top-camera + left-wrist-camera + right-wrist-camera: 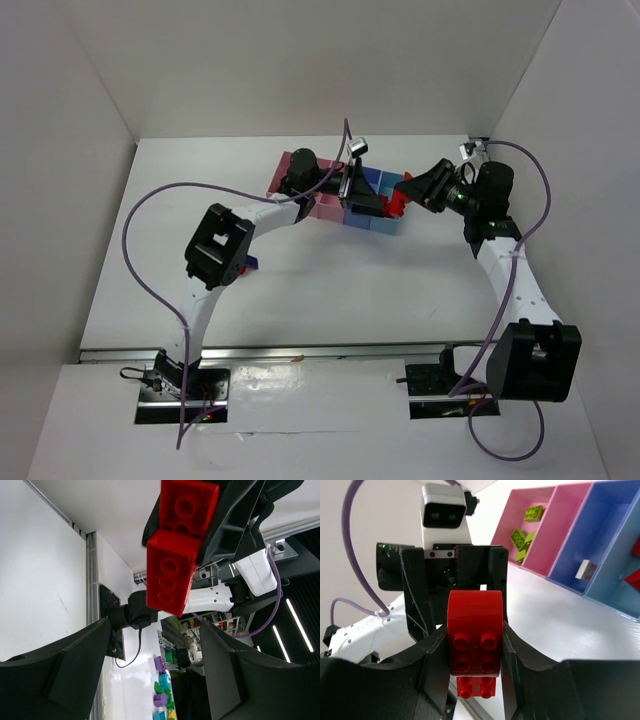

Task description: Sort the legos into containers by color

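Stack of red legos (472, 625) sits clamped in the right hand (472, 655) just beside the containers (560, 540), left hand (155, 630) released and empty; best carried squarely over the light-blue compartment (615, 602) before letting go.

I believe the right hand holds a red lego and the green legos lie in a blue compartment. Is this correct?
Not entirely. The green legos lie in a pink compartment, not a blue one; the right wrist view shows this. The rest stands: the right hand holds a red lego.
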{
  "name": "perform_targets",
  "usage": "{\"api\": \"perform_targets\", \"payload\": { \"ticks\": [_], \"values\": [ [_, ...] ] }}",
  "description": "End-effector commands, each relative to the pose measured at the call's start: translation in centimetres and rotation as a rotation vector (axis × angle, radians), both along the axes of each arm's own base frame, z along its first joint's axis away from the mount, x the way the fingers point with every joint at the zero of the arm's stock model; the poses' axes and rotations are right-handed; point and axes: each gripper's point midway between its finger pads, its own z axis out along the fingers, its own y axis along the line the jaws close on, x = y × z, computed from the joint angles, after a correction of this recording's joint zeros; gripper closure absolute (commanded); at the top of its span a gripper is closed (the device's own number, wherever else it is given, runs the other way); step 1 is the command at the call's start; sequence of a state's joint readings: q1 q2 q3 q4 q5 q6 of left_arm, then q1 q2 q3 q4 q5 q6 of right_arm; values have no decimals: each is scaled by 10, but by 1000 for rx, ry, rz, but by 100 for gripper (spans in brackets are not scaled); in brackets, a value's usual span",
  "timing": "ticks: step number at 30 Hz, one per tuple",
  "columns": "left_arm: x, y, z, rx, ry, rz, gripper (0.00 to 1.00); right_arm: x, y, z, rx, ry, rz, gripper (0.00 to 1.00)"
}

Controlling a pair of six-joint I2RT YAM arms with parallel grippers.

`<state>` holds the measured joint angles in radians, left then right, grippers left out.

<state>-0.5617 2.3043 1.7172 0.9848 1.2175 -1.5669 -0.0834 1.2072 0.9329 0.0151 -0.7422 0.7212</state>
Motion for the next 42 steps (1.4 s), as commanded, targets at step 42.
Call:
{"api": "perform_targets", "payload": {
  "ticks": [42],
  "values": [
    [-20, -58, -20, 58, -97, -76, 28, -4, 10, 34, 49, -110, 91, 72]
  ]
}}
